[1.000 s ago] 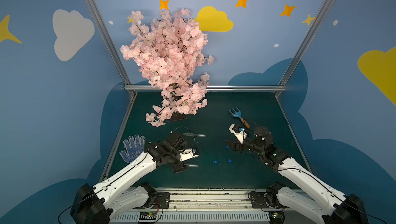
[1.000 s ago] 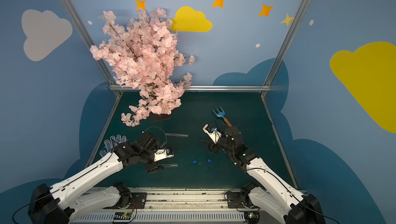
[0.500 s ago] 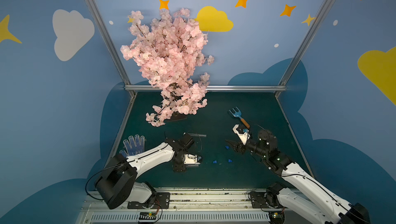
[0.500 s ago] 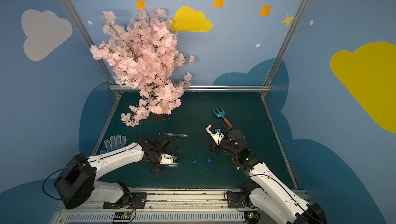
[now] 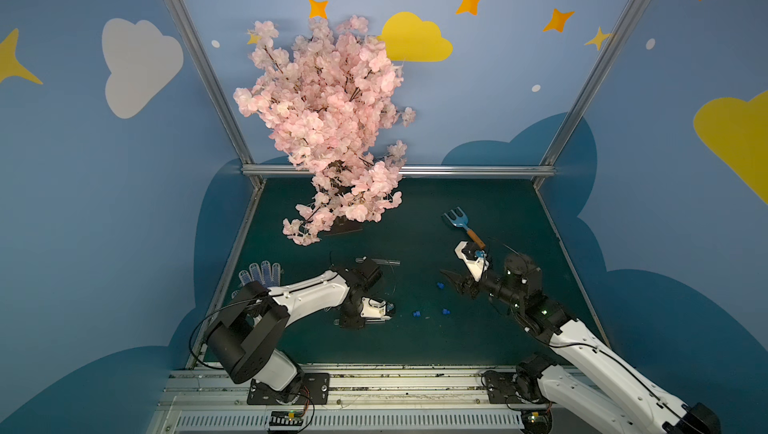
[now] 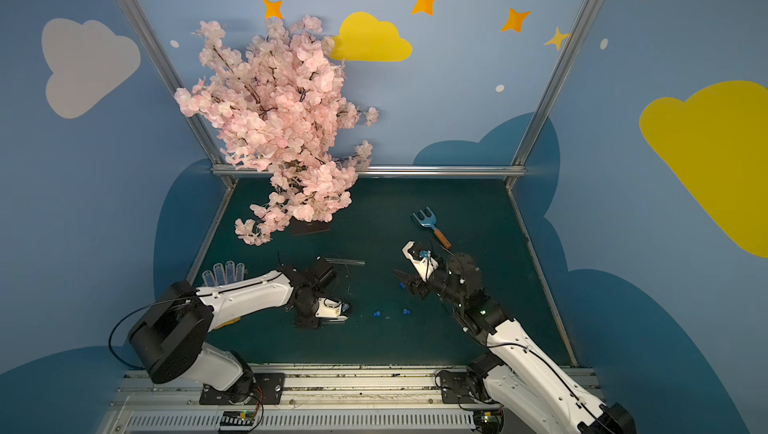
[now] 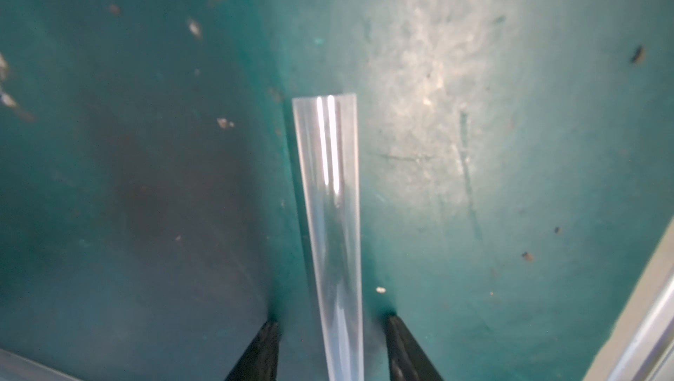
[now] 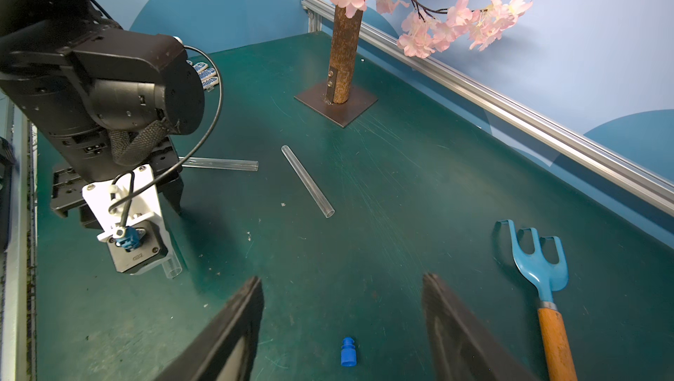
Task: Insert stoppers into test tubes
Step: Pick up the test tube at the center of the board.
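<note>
Green mat (image 5: 478, 203) under everything. Tall pink tree (image 5: 328, 120) at back of mat, used as reference below. On robot side of tree, left arm (image 5: 307, 295) reaching in with wrist bent down to mat. Well right of tree, right arm (image 5: 582, 340) raised off mat. Down at mat, left gripper (image 7: 330, 324) with jaws apart, one finger either side of tube 1 (image 7: 328, 215), gap on both sides, no squeeze seen. Hovering right of tree, right gripper (image 8: 342, 279) with jaws spread wide, empty. White glove (image 5: 262, 274) flat at mat's left edge, left of tree on robot side. Toy rake (image 5: 459, 224) flat to right of tree, blue head toward back, orange handle toward right gripper. Lying flat, tube 1 farthest of three from tree, mouth unplugged. Nearest tree's foot, tube 2 (image 8: 308, 180), flat and alone. Just beside it but apart, tube 3 (image 8: 222, 164), flat, one end hidden behind left arm. On mat between right fingers in right wrist view, stopper 1 (image 8: 348, 352), untouched. Farther from tree, between the two grippers in a top view, stopper 2 (image 5: 415, 314) and stopper 3 (image 5: 446, 311), loose and apart.
</note>
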Robot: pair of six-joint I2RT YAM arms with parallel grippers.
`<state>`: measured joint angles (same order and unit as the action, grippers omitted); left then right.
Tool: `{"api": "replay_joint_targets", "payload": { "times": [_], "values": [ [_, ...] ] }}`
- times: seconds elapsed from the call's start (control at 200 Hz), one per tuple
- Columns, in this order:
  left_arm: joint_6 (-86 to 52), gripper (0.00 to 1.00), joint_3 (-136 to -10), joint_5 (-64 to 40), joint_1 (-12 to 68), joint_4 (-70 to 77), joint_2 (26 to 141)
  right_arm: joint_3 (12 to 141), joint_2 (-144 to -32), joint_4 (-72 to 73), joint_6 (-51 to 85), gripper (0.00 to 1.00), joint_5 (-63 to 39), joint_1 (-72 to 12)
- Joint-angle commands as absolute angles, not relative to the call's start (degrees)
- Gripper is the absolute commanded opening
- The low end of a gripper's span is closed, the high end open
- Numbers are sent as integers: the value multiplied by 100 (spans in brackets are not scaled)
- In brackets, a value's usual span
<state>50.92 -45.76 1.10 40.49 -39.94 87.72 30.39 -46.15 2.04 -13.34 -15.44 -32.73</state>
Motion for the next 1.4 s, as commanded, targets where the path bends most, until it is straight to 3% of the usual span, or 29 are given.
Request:
{"api": "replay_joint_targets", "payload": {
  "times": [0.0, 0.17, 0.375, 0.691, 0.986, 1.262, 1.397],
  "values": [
    [5115, 40, -4592, -43, 3999, -3779, 8928, 3015, -4617, 114, -1380, 70, -1521, -3280],
    [5055, 26, -4699, -53, 3986, -3801, 9026, 3028, -4596, 53, -1393, 70, -1560, -3291],
    [4963, 16, -4799, -33, 3981, -3842, 8955, 3116, -4597, -19, -1039, 69, -1571, -3303],
    [4615, 3, -4786, -513, 3990, -3581, 8057, 3374, -4779, -925, 2935, 64, -1038, -3309],
    [3977, 3, -4725, -1053, 3980, -3022, 7276, 3676, -5822, -1060, 4174, 75, -2627, -3623],
    [3869, 4, -4700, -1185, 3982, -2680, 7123, 4079, -6590, -563, 4567, 78, -2873, -4324],
    [3875, 4, -4790, -1301, 3990, -2541, 7107, 4219, -6964, -237, 4732, 74, -2993, -4446]
  ]
}}
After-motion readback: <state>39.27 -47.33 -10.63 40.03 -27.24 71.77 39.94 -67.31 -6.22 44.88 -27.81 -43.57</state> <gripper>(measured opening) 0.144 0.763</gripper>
